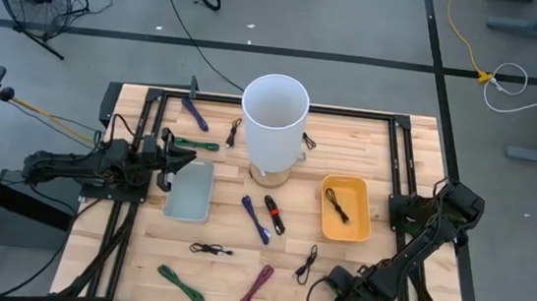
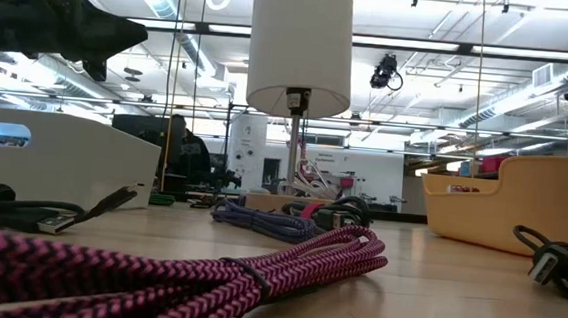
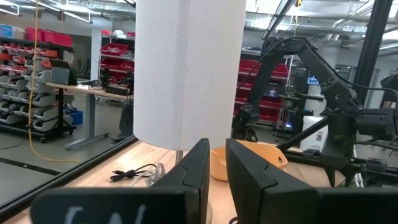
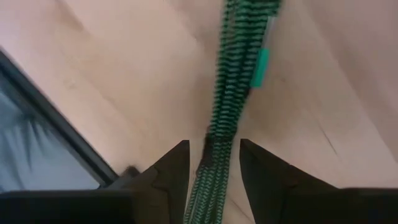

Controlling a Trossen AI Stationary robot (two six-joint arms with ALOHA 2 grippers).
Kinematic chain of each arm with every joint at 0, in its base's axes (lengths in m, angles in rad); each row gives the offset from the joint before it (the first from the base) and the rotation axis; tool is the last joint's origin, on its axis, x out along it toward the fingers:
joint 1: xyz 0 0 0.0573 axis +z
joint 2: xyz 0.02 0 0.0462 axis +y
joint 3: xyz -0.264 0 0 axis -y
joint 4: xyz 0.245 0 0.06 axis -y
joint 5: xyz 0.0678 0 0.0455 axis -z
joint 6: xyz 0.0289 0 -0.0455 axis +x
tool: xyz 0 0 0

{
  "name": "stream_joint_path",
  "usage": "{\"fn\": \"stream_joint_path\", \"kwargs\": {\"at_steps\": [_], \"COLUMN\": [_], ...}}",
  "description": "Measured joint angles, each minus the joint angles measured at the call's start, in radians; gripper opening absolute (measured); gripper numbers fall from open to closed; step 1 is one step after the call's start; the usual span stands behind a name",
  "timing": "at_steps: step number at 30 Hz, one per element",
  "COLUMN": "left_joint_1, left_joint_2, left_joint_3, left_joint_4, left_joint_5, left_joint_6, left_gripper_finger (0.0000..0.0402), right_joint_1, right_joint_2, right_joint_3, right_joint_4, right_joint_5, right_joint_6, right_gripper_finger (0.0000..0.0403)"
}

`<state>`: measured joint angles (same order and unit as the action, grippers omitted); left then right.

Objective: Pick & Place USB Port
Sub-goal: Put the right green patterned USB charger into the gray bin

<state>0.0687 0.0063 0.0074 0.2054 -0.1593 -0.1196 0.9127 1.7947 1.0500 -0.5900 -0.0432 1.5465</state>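
Cable [image 4: 231, 106], green braided, lies on the table [image 4: 124, 81] and runs between the R gripper's [image 4: 214, 165] fingers; gap narrow, contact not clear.

High view: R arm folded low at table's near-right corner, R gripper [image 1: 338, 298] down by the surface. L arm stretched flat, L gripper [image 1: 171, 161] above the tray [image 1: 190, 190].

Low view: L gripper seen at top left, R gripper out of frame.

L wrist view: L gripper [image 3: 216, 163] level, facing the lamp [image 3: 186, 68]; fingers narrowly apart, holding nothing.
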Motion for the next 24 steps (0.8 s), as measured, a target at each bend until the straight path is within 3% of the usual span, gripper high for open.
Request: {"fn": "stream_joint_path", "kwargs": {"at_steps": [4, 9, 16, 24], "left_joint_1": [0.0, 0.0, 0.0, 0.0], "left_joint_2": [0.0, 0.0, 0.0, 0.0], "left_joint_3": [0.0, 0.0, 0.0, 0.0], "left_joint_4": [0.0, 0.0, 0.001, 0.006], "left_joint_5": [0.0, 0.0, 0.0, 0.0], "left_joint_6": [0.0, 0.0, 0.0, 0.0], "left_gripper_finger": [0.0058, 0.0058, 0.0058, 0.0058], "right_joint_1": [-0.004, -0.004, -0.034, -0.077], "right_joint_2": [0.0, 0.0, -0.03, -0.141], "right_joint_3": [0.0, 0.0, 0.001, 0.113], "right_joint_4": [-0.001, -0.015, -0.065, -0.197], "right_joint_5": [-0.011, -0.025, -0.042, 0.061], "right_joint_6": [-0.048, -0.132, -0.2, -0.337], "right_gripper_finger": [0.0106, 0.0016, 0.0006, 0.0002]}}
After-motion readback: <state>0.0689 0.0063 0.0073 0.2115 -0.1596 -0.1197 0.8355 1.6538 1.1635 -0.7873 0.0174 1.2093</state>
